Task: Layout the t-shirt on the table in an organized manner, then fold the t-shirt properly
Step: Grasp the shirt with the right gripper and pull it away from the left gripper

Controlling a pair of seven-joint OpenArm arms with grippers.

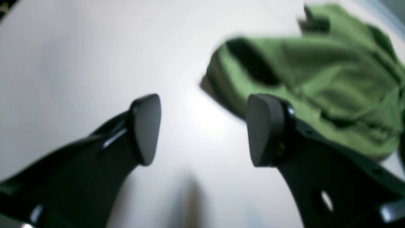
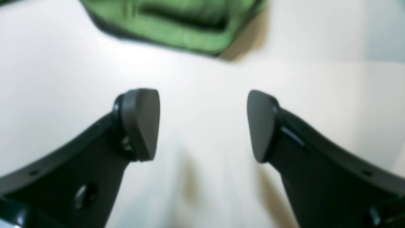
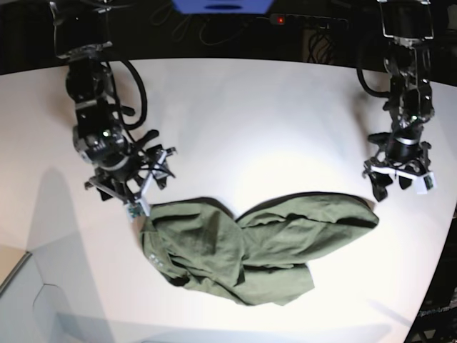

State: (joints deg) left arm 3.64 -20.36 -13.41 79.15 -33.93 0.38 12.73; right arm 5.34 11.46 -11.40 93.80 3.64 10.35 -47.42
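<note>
The olive-green t-shirt [image 3: 250, 246] lies crumpled and partly folded over itself on the white table [image 3: 250, 114], toward the front middle. My right gripper [image 3: 132, 194] hangs open and empty just above the shirt's left end. In the right wrist view its fingers [image 2: 140, 123] frame bare table [image 2: 316, 79], with the shirt [image 2: 177, 22] beyond them. My left gripper [image 3: 398, 187] is open and empty above the table, just past the shirt's right end. In the left wrist view the gripper [image 1: 204, 129] is over bare table [image 1: 79, 63], with the shirt [image 1: 332, 72] at upper right.
The table's curved front edge runs along the lower left [image 3: 21, 275] and the right side [image 3: 439, 279]. Dark background with cables and a blue object [image 3: 221, 6] lies behind the far edge.
</note>
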